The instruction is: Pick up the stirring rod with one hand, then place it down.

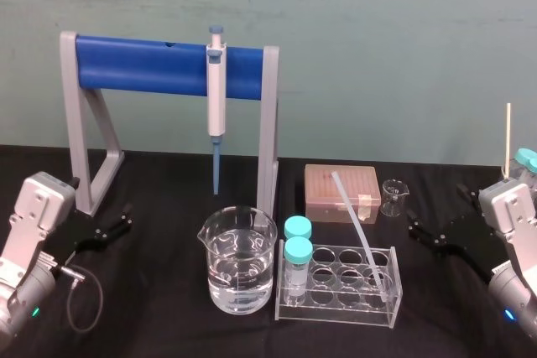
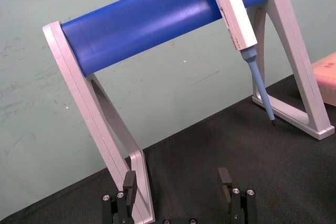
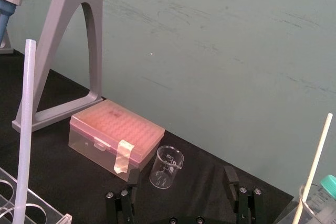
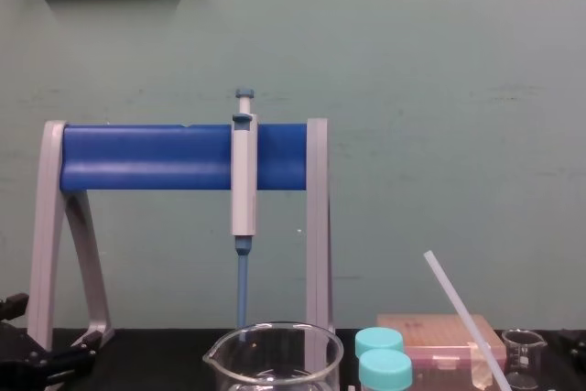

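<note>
Stirring rod (image 1: 352, 211) leans in rack (image 1: 336, 306); left gripper (image 1: 124, 220), right gripper (image 1: 417, 230) far aside.

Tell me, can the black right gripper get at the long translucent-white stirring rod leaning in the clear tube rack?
Probably yes. The right gripper is open and near, and the stirring rod leans clear above the clear rack with nothing between them; the small glass beaker stands farther back.

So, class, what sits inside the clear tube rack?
Two teal-capped tubes stand at its left end; the stirring rod leans from a right-hand hole. The rack's clear wall blurs the rod's tip.
</note>
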Controlling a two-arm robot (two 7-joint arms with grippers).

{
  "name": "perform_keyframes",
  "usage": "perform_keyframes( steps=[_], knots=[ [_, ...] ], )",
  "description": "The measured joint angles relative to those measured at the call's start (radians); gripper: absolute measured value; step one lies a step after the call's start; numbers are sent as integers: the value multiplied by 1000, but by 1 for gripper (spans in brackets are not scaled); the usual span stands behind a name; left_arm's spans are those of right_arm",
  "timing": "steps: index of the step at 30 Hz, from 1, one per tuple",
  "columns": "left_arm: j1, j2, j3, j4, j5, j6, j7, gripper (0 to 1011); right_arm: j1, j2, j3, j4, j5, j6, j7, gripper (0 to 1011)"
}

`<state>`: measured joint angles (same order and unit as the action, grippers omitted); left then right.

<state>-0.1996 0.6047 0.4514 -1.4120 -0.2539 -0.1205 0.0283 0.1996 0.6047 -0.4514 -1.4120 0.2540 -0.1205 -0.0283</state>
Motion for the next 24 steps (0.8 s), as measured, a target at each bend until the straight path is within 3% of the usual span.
perform_keyframes(
  steps=[24],
  knots=[
    [0,0,0,0,0,0,0,1000,-1,-1,2,0,-2,-1,0,1003]
  ],
)
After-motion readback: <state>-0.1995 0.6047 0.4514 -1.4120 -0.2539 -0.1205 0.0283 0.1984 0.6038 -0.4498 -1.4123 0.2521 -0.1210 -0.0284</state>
